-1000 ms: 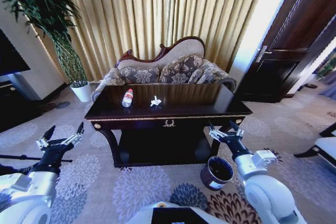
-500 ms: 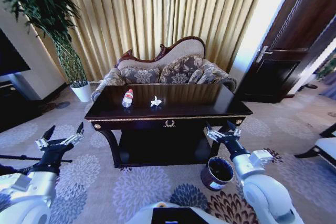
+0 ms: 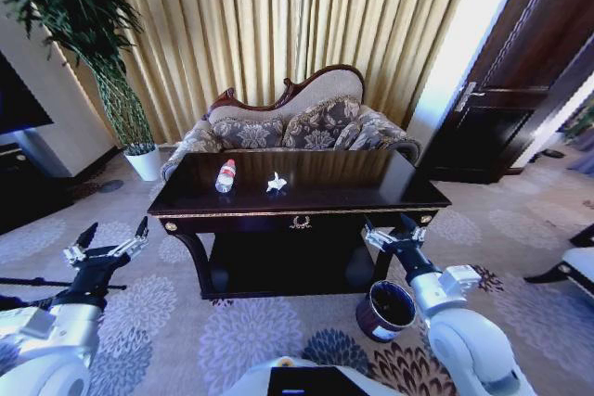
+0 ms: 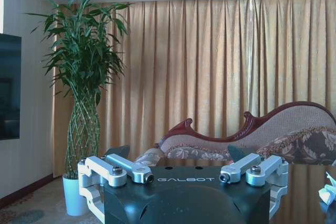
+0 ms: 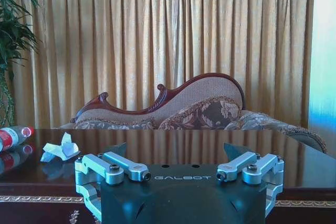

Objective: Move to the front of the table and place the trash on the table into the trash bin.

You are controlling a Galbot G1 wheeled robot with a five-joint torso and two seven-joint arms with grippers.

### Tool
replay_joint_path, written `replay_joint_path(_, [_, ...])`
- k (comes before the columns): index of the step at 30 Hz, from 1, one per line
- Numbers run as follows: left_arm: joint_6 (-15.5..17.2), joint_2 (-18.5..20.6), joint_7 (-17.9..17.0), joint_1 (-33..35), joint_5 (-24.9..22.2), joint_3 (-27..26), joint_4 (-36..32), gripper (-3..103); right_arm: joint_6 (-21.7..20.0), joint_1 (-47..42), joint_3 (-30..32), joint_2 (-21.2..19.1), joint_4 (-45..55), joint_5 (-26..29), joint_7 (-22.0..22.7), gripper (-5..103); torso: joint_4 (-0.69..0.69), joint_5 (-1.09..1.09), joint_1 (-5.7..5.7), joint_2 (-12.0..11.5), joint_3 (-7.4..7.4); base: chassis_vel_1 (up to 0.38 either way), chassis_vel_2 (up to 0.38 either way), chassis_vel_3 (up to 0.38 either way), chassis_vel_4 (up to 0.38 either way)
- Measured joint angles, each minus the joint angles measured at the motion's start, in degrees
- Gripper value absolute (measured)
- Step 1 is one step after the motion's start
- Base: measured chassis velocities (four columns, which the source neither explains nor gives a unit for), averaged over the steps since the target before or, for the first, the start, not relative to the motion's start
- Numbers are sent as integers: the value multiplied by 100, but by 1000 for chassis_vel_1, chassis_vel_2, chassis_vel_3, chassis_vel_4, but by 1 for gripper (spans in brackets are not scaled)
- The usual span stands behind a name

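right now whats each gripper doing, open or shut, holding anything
Left gripper: open, holding nothing, low at the table's front-left.
Right gripper: open, holding nothing, by the table's front-right corner above the trash bin.

Spread fingers [image 5: 128, 167] of the right gripper [image 5: 182, 174] before the table [image 5: 210, 150], crumpled tissue [image 5: 60, 150], bottle [image 5: 12, 137].

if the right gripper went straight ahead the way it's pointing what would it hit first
Either the table or the sofa: the right gripper, fingers open, hangs just before the table's front right corner. Depth and height are unclear, so I can't tell whether it would meet the table's edge or skim over the top toward the sofa.
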Motion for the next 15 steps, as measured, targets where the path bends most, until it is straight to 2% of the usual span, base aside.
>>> replay_joint_path(15, [-10, -11, 2, 21, 6, -1, 0, 100, 6, 13, -15, -8, -24, -7, 1, 100, 0, 0, 0, 0, 0, -79, 76, 79, -81])
